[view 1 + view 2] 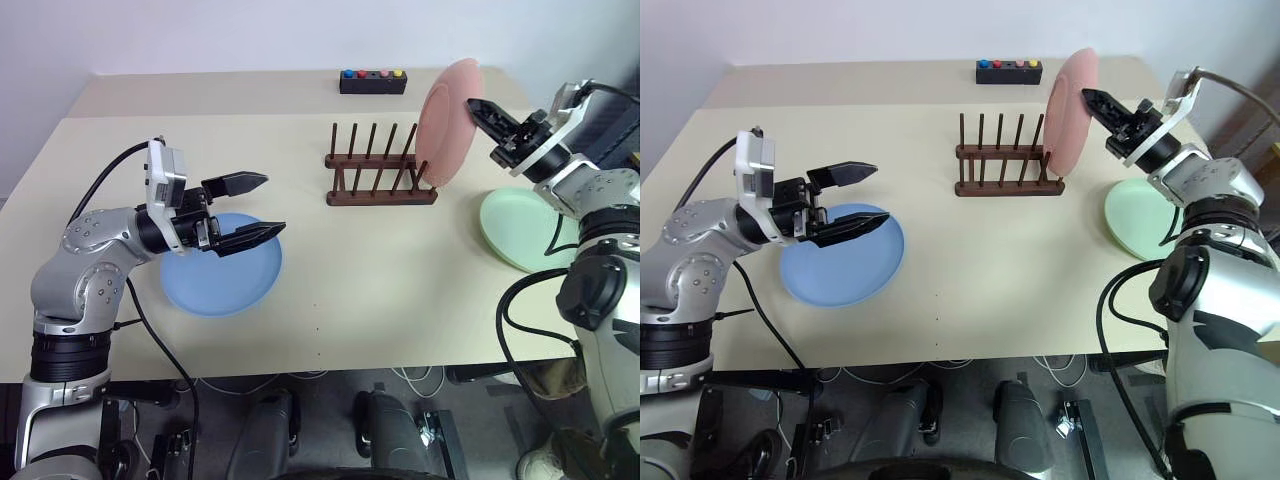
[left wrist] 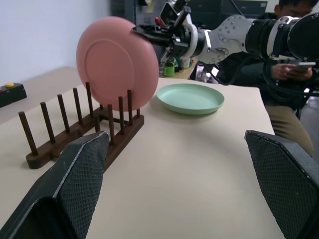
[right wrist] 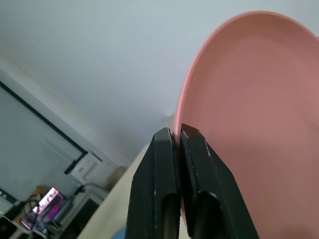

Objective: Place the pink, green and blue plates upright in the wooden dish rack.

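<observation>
Nearest the robot, the left gripper [image 1: 252, 207] hovers over the cream table [image 1: 380, 290] with its 2 black fingers spread wide and nothing between them, pointing toward the robot's right. Directly beneath it the blue plate [image 1: 215, 275] lies flat on the tabletop, the lower finger hanging above its far rim without clearly touching it. Farther out, near the middle of the table, stands the wooden dish rack [image 1: 378, 170], a dark brown base with 2 rows of thin upright pegs. At its right end the pink plate [image 1: 447, 122] stands on edge, its lower rim down among the last pegs and the plate leaning slightly. The right gripper [image 1: 474, 103] reaches in from the right and meets the plate's upper rim; in the right wrist view its 2 fingers [image 3: 164, 194] sit nearly pressed together with the pink rim caught in the thin gap, so it is pinching the plate's edge. To the right of the rack, partly under the right arm, the green plate [image 1: 515, 232] lies flat on the table. At the far edge of the table sits a black box [image 1: 372, 83] with blue, red and yellow buttons. Beyond the table, in the left wrist view, a seated person [image 2: 286, 59] holds a phone.
</observation>
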`<state>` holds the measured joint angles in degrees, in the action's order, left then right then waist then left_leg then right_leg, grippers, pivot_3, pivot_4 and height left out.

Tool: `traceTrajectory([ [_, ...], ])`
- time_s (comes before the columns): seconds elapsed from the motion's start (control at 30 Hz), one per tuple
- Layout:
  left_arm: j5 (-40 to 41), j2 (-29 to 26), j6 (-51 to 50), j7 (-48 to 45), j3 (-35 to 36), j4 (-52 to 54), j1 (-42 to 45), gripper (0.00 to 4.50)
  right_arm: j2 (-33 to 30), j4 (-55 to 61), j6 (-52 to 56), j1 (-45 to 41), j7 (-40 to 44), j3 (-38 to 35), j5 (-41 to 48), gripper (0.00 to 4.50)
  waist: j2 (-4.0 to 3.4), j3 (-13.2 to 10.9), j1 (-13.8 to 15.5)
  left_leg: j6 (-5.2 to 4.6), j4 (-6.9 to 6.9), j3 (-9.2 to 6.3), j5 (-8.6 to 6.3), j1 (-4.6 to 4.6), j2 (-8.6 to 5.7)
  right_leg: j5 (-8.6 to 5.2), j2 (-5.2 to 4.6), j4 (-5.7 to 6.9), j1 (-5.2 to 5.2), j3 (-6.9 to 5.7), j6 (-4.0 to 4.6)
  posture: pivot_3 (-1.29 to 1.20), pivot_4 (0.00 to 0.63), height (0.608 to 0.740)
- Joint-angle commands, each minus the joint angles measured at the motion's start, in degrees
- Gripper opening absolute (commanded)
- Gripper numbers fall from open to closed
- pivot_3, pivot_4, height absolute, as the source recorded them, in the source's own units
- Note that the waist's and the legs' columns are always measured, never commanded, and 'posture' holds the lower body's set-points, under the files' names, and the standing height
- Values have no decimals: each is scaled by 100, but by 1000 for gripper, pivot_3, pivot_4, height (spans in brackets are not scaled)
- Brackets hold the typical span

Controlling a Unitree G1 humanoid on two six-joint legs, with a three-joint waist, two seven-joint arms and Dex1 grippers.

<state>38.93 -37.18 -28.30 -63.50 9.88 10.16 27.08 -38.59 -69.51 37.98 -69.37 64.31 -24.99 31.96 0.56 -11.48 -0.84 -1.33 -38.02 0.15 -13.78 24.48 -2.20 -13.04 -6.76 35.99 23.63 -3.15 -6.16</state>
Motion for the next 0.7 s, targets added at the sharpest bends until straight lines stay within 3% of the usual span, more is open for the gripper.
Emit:
traceTrajectory([
  [0.03,46,-63,88,12,45,160,27,4500,22,45,10,-107,21,-112,15,1453,0,0,3,0,0,0,0,0,0,0,0,0,0,0,0,0,150,735],
  [0.23,24,-40,116,13,21,112,56,4500,53,181,-191,-173,-6,-66,-88,4460,0,0,1,0,0,0,0,0,0,0,0,0,0,0,0,0,150,735],
  [0.57,2,33,171,-32,-49,4,115,4500,-148,877,-1322,-202,-329,-766,321,4460,-2,-1,6,0,0,0,0,0,0,0,0,-1,-1,0,0,0,150,735],
  [0.63,-23,35,188,-60,-79,-47,137,4500,-228,1226,-1923,60,-615,-563,-52,4460,-2,-1,17,0,0,0,0,0,-1,0,0,-1,0,0,0,0,150,735],
  [0.7,-33,28,205,-87,-96,-79,145,4500,-382,1687,-2693,581,-722,255,-987,4460,0,0,27,1,0,0,0,0,-1,-1,0,-2,-1,0,-1,0,150,735],
])
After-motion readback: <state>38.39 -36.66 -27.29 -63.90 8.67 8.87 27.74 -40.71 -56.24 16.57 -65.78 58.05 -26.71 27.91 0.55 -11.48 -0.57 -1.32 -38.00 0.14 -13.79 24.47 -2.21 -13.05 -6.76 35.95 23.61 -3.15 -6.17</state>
